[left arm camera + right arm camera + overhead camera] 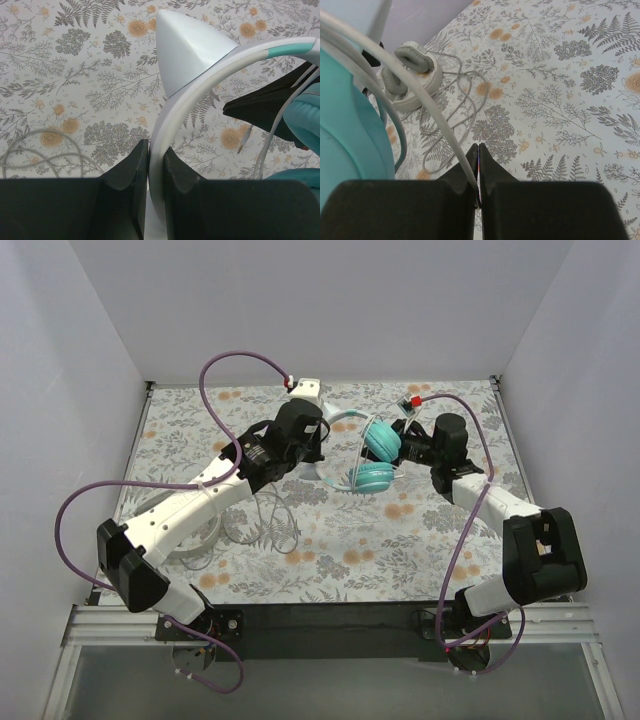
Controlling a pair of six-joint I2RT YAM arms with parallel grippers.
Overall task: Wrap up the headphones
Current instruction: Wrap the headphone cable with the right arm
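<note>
The teal headphones (377,457) hang over the mat between my two grippers, with their two teal ear cups (307,120) one above the other in the top view. My left gripper (156,145) is shut on their pale headband (200,80). My right gripper (478,146) is shut on their pale cable (422,97), right beside a teal cup (345,140). The cable's plug (243,145) dangles free. The white-grey headphones (407,75) lie flat at the left, partly under my left arm in the top view, with their thin grey cable (455,115) in loose loops.
A floral mat (330,560) covers the table, with white walls on three sides. Purple robot cables (240,360) arc above both arms. A white pointed piece (185,50) is fixed to the headband.
</note>
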